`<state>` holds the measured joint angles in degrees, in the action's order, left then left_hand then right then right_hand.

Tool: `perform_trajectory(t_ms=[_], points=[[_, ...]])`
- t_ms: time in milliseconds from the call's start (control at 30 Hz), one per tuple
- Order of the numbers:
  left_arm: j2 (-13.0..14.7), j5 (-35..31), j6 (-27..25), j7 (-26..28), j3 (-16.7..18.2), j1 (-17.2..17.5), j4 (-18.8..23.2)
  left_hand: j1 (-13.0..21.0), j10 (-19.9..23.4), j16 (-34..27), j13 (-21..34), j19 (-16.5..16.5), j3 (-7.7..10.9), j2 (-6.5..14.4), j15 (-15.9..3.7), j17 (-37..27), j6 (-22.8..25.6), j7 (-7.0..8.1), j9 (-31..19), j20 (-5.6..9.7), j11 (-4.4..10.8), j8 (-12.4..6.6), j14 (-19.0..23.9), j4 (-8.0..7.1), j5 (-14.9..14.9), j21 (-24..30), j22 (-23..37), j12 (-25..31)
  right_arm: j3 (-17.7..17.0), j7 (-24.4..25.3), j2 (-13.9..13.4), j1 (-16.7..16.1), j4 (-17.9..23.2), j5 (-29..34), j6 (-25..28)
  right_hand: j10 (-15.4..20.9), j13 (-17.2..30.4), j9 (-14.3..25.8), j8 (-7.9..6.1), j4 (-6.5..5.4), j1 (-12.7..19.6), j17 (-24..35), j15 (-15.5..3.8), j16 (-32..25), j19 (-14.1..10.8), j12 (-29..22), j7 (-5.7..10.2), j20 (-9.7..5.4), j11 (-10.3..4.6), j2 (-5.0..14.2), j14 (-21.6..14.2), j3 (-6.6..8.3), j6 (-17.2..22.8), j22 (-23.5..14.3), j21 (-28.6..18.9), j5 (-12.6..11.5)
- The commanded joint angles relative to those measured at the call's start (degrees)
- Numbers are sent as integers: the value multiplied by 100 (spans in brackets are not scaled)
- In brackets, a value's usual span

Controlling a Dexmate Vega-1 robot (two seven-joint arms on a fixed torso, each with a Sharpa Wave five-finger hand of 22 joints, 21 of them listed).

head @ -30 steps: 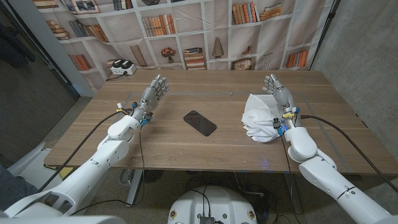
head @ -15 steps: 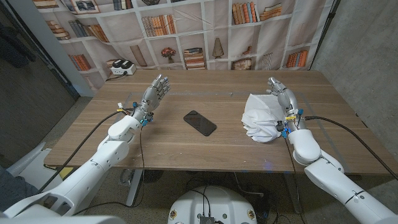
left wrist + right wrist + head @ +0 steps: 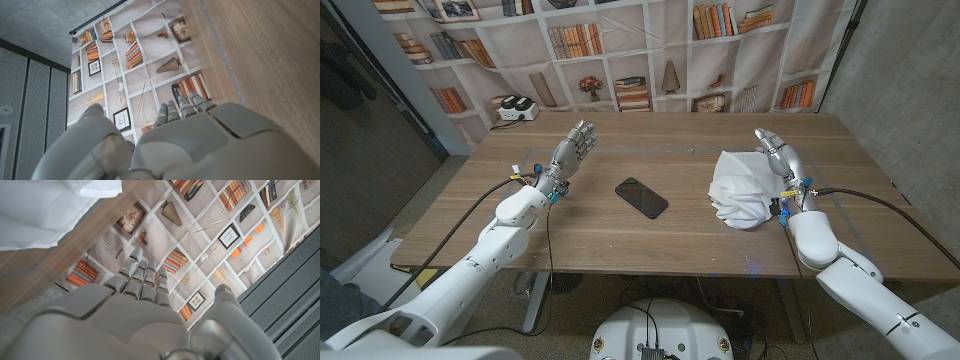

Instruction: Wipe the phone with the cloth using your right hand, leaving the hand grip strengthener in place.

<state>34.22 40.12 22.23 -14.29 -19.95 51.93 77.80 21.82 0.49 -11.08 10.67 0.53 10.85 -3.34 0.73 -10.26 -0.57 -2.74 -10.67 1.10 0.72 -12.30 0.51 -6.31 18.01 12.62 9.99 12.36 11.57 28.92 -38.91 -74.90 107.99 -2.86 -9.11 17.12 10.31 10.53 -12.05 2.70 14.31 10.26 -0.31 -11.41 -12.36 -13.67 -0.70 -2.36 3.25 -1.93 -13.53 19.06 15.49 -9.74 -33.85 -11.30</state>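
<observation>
A dark, flat phone (image 3: 641, 197) lies face up and slightly askew near the middle of the wooden counter (image 3: 620, 240), well apart from a crumpled white cloth (image 3: 740, 187) bunched in soft folds toward the counter's right edge. The right hand (image 3: 778, 156) is just beside the cloth on its outer side, fingers (image 3: 145, 275) extended and apart, holding nothing. The left hand (image 3: 570, 150) is raised toward the counter's left side, its fingers (image 3: 177, 106) likewise extended and empty.

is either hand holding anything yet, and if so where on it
Nothing is held. The right hand stands open beside the cloth; the left hand is open too.
</observation>
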Motion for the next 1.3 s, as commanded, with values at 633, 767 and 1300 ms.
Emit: perform_trajectory(t_ms=[633,767,1300], points=[[192,-84,-89,300,77,239,393,57,71,-9,19,17,9,24,8,-18,55,-7,-18,-21,-33,0,61,34,19,-46,33,-4,63,339,-237,-269,649,1000,1041,60,30,30,14,62,79,17,-1,9,-90,9,5,-97,-40,16,-59,21,58,-22,75,-49],[189,-71,-100,279,72,222,380,69,79,-8,20,23,10,39,12,-19,65,-9,-18,-25,-17,1,65,36,15,-52,34,-6,103,374,-288,-295,775,1180,1266,68,30,31,17,67,83,18,-14,10,-94,10,15,-93,-46,18,-61,21,60,-22,87,-50],[272,-101,-99,324,110,291,478,114,113,-2,21,35,21,95,36,-19,98,-17,-19,-59,-38,6,77,44,4,-66,36,-7,345,534,-344,-254,1018,1732,1872,170,31,33,-20,104,129,18,-21,12,-141,-8,-29,-104,-63,47,-89,38,215,-24,138,-61]])
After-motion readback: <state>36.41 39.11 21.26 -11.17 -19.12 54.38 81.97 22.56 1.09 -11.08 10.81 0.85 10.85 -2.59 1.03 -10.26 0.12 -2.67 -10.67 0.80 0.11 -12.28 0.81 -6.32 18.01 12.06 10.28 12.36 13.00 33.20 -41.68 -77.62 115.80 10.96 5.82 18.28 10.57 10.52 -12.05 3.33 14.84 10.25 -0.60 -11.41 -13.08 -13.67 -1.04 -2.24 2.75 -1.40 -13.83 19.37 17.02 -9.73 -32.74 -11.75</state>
